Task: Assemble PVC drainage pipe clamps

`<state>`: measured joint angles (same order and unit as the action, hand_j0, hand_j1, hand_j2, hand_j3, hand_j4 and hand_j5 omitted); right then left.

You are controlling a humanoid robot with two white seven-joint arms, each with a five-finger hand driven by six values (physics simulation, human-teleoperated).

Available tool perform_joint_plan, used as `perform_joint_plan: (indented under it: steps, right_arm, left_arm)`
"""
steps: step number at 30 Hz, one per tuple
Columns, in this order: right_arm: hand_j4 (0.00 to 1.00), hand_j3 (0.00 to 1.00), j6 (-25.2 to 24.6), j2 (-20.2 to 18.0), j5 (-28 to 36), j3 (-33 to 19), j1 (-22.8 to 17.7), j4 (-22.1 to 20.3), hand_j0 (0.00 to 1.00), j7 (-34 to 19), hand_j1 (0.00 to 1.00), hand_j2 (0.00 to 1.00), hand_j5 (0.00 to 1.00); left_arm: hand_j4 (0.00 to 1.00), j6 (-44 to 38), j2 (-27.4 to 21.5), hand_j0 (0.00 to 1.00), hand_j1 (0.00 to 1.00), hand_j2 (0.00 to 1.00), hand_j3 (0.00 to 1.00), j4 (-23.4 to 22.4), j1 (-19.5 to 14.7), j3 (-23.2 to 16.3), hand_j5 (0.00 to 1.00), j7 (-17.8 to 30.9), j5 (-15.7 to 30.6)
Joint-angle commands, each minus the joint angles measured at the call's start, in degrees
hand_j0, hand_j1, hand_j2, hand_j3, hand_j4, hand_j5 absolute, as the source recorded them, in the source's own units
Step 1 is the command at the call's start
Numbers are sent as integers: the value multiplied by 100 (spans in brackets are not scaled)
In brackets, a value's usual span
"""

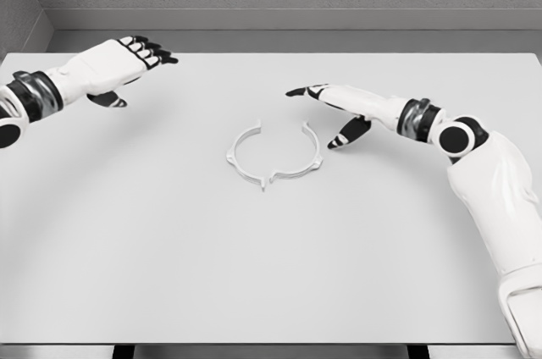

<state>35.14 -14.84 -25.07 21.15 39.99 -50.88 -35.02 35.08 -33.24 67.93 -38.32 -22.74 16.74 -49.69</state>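
Two thin white plastic clamp halves [273, 156] form a near-circle mid-tabletop [169, 249], matte and pale. The left hand [127, 63] at ten o'clock and the right hand [343, 109] at two o'clock hover, fingers relaxed, empty.

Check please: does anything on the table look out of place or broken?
Nothing looks broken. The two clamp halves lie on the table as an unclosed ring, gap at the top. Left hand and right hand hover open.

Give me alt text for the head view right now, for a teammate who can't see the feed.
Two white clamp halves lie as a near-closed ring at the middle of a white table, untouched. The right hand hovers open just right of the ring, and the left hand hovers open near the far left.
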Motion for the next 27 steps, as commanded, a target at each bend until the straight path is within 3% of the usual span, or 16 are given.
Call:
perform_joint_plan:
  steps: [1,27]
  right_arm:
    - [100,100,-14,69,37,56,0,60,100,2,100,100,100]
    - [100,100,-14,289,37,162,79,60,100,2,100,100,100]
  left_arm:
    - [100,-8,-24,100,100,100,100,19,9,51,100,-4,109]
    - [100,-8,-7,100,100,100,100,212,132,130,100,-4,223]
